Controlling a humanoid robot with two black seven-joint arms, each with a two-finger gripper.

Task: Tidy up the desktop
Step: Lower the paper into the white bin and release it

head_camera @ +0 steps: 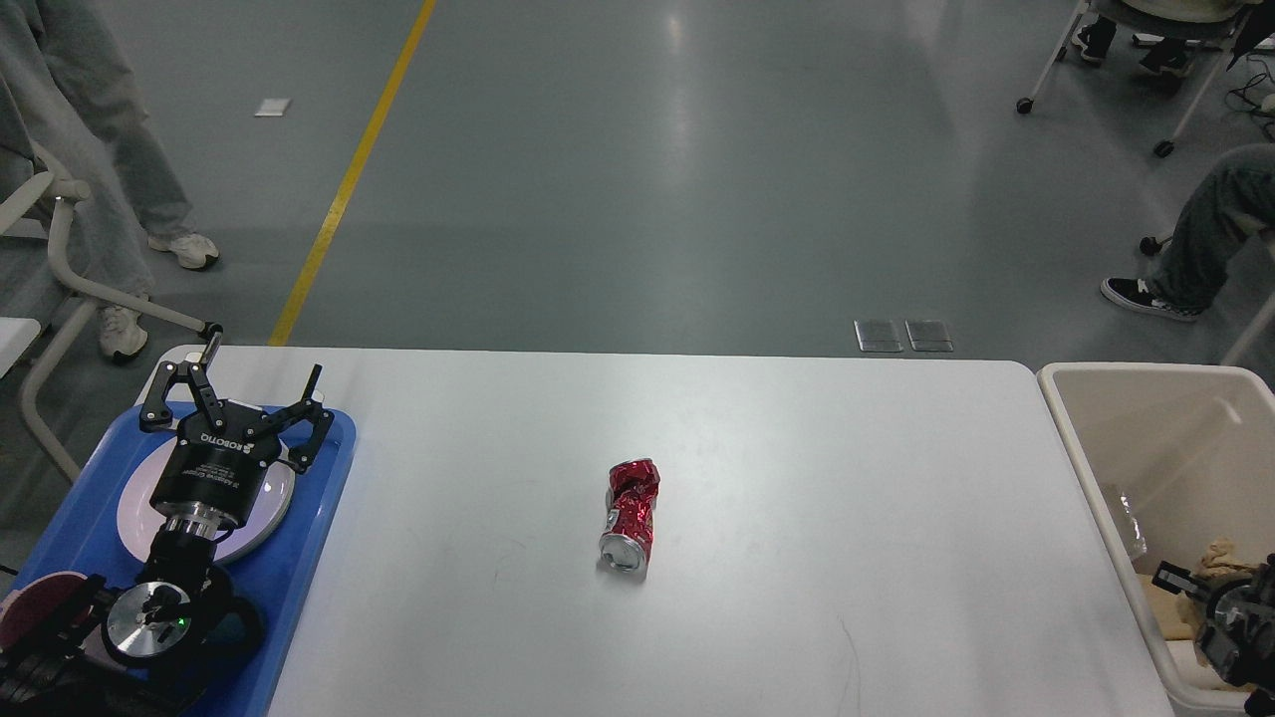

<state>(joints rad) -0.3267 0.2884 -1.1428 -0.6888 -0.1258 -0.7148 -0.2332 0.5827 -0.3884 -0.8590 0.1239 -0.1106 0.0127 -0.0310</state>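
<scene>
The white desktop [797, 468] fills the lower part of the head view. A crushed red can [630, 516] lies on its side near the middle, far from both arms. My left gripper [244, 376] hovers over the blue tray at the left edge, open, with nothing between its fingers. My right gripper [1185, 583] shows small and dark at the lower right, over the beige bin; its fingers cannot be told apart.
A blue tray [319, 498] holds a white plate [274, 498] and a dark red disc [30, 607]. The beige bin [1096, 418] at the right holds crumpled paper [1220, 553]. People's legs and chairs stand on the floor beyond.
</scene>
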